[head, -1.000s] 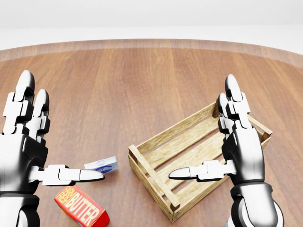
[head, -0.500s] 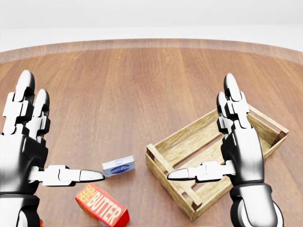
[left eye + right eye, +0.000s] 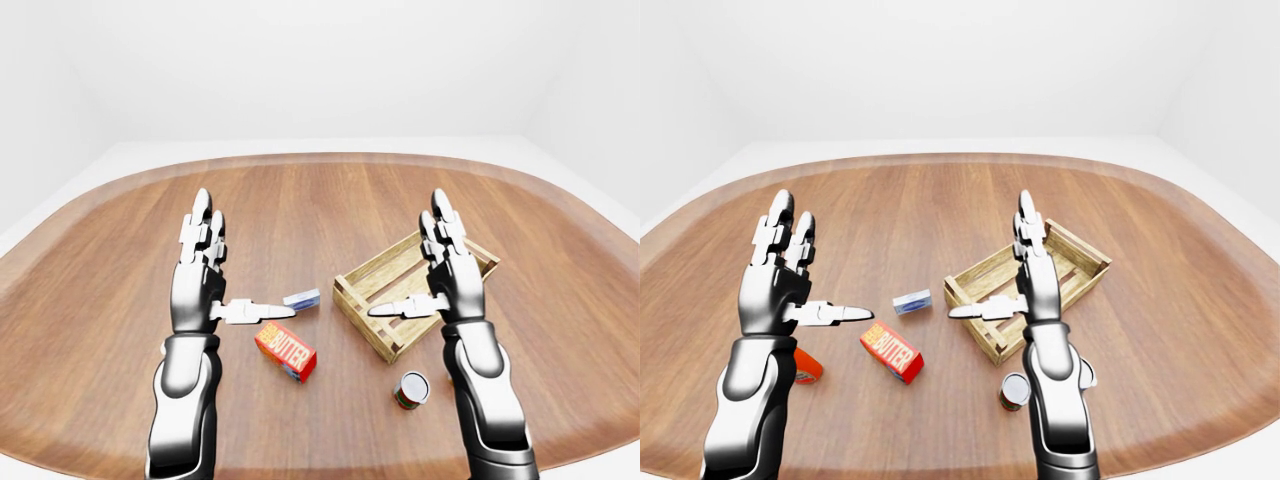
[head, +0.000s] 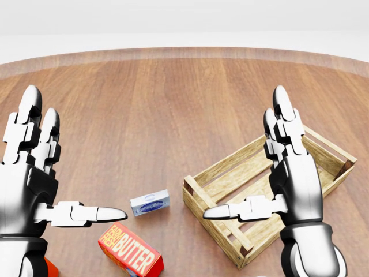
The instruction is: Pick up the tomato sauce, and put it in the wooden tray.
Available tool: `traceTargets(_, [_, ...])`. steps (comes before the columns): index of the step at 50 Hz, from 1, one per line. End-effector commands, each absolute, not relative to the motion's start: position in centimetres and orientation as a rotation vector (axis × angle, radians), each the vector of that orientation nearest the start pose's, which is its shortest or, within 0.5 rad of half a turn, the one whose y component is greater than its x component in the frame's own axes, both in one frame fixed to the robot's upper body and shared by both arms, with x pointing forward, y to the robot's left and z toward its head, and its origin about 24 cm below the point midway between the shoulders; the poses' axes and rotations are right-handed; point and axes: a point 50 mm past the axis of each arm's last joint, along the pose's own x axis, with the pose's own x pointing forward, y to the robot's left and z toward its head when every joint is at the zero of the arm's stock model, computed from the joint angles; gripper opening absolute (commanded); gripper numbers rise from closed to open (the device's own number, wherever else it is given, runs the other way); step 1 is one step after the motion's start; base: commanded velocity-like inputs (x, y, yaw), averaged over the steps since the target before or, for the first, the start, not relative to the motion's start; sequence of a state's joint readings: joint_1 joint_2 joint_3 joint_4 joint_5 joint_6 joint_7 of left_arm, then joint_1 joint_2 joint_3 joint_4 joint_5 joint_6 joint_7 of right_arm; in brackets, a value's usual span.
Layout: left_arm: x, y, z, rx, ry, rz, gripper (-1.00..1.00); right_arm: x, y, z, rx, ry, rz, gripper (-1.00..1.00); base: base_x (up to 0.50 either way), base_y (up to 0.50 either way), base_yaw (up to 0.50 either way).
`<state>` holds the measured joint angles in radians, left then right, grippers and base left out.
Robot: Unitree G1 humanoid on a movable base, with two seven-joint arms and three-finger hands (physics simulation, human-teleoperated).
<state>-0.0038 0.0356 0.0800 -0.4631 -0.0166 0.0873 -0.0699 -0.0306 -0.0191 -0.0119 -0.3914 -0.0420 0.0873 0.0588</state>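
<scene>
The wooden tray [image 3: 415, 291] sits on the round wooden table [image 3: 300, 200], slatted and holding nothing; only the bare slats of its floor show. The tomato sauce [image 3: 411, 389], a small can standing upright with its pale top showing, rests on the table below the tray in the left-eye view, apart from it and just beside the right forearm. Left of the tray lie a small blue-and-white box [image 4: 150, 203] and, lower, a red butter box [image 4: 130, 250]. An orange-red item [image 3: 806, 365] peeks out farther left, mostly hidden by the left arm. The left hand [image 4: 31, 173] hangs left of the tray with fingers spread, holding nothing. The right hand [image 4: 288, 173] hovers over the tray, fingers likewise spread and empty.
</scene>
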Motion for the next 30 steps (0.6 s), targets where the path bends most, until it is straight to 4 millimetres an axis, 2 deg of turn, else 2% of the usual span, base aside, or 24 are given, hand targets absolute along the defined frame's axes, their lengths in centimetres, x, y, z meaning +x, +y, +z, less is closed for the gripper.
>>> traceTargets(1, [23.6, 16.6, 14.2, 0.046, -0.384, -0.004, 1.00, 24.3, -15.3, 12.9, -0.093, -0.326, 0.041, 1.00, 0.00, 0.00, 0.00])
traceTargets(8, [23.6, 16.7, 14.1, 0.046, -0.382, -0.001, 1.00, 23.4, -15.7, 11.9, -0.117, -0.279, 0.038, 1.00, 0.00, 0.00, 0.00])
traceTargets(23, [23.6, 16.6, 14.0, 0.048, -0.377, -0.003, 1.00, 21.6, -16.0, 11.1, -0.106, -0.244, 0.070, 1.00, 0.00, 0.00, 0.00])
traceTargets(30, [23.8, 16.5, 13.7, 0.049, -0.364, -0.005, 1.00, 20.0, -15.9, 10.7, -0.148, -0.214, 0.087, 1.00, 0.00, 0.00, 0.00])
